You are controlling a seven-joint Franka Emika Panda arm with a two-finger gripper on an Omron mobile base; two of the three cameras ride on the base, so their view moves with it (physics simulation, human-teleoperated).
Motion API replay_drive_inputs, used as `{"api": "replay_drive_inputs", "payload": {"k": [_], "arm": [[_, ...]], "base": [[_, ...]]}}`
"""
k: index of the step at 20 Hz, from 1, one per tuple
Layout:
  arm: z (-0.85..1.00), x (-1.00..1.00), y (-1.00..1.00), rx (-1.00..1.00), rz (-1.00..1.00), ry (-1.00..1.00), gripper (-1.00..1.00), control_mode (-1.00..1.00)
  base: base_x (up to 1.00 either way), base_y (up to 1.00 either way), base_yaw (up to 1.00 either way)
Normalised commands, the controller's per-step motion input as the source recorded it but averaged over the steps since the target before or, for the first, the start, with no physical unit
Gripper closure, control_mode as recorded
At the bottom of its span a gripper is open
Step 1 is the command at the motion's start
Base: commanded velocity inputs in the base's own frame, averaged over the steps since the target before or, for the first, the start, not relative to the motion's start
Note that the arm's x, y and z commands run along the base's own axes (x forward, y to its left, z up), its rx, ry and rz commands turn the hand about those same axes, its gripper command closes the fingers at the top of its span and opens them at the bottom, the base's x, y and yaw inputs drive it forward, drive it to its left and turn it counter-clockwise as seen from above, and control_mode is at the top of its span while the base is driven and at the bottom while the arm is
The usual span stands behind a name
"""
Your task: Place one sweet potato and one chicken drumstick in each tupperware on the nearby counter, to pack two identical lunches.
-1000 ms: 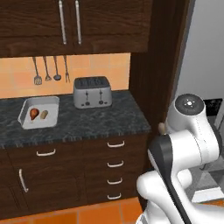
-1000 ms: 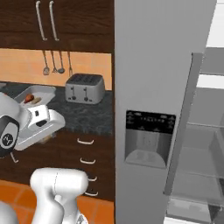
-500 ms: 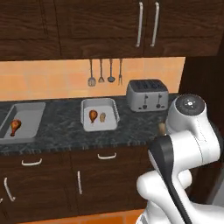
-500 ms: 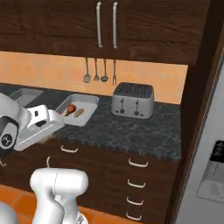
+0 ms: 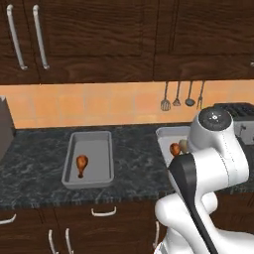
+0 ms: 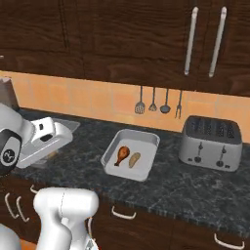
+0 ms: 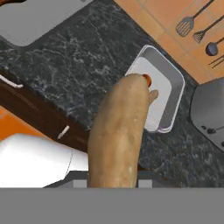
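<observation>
No brand, label or legible writing appears on any surface.

Arm pose: the white arm (image 5: 208, 163) rises from the base and folds at a large rounded joint. In the right base view the hand section (image 6: 46, 141) extends level over the near edge of the counter (image 6: 195, 188), pointing toward the 2 containers.

Gripper state: the gripper (image 7: 114, 175) is pinched on 1 sweet potato (image 7: 118, 135). The fingertips are hidden behind it in the hand view. This held sweet potato is a long tan body running up the middle of the hand view, above the counter and its front edge.

Task items:
- Left tupperware (image 5: 89, 158): a grey rectangular tray on the black-grey marbled counter. It contains 1 chicken drumstick (image 5: 81, 163), lying lengthwise.
- Right tupperware (image 6: 131, 154): a second grey tray, standing between the left tray and the toaster (image 6: 210, 142). It contains 1 drumstick (image 6: 121, 155) and 1 second sweet potato (image 6: 134, 158), lying side by side and just beside each other. In the left base view the arm partly covers this tray.

Surroundings:
- 4 utensils (image 6: 158, 102) hang on the orange tiled backsplash (image 5: 99, 104), above the right tray.
- Dark brown upper cabinets (image 5: 99, 39) carry long silver handles (image 6: 202, 41).
- Dark brown drawers (image 5: 104, 223) with silver pulls sit below the counter.
- A dark upright object (image 5: 5, 129) stands at the far left of the counter; its type cannot be determined.
</observation>
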Motion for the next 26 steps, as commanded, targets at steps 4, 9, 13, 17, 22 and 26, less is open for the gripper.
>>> {"api": "replay_drive_inputs", "payload": {"k": [4, 9, 13, 17, 22, 26], "arm": [[0.00, 0.00, 0.00, 0.00, 0.00, 0.00, 1.00, 1.00], [0.00, 0.00, 0.00, 0.00, 0.00, 0.00, 1.00, 1.00], [0.00, 0.00, 0.00, 0.00, 0.00, 0.00, 1.00, 1.00], [0.00, 0.00, 0.00, 0.00, 0.00, 0.00, 1.00, 1.00], [-0.39, 0.08, 0.13, -0.05, -0.01, -0.01, 1.00, -1.00], [-0.65, 0.25, 0.03, -0.02, -0.07, -0.14, 1.00, -1.00]], "base": [[0.65, 1.00, 0.04], [0.66, 1.00, 0.00], [0.66, 1.00, 0.00], [0.64, 1.00, 0.00], [0.10, 0.19, 0.00], [0.00, 0.00, 0.00]]}}
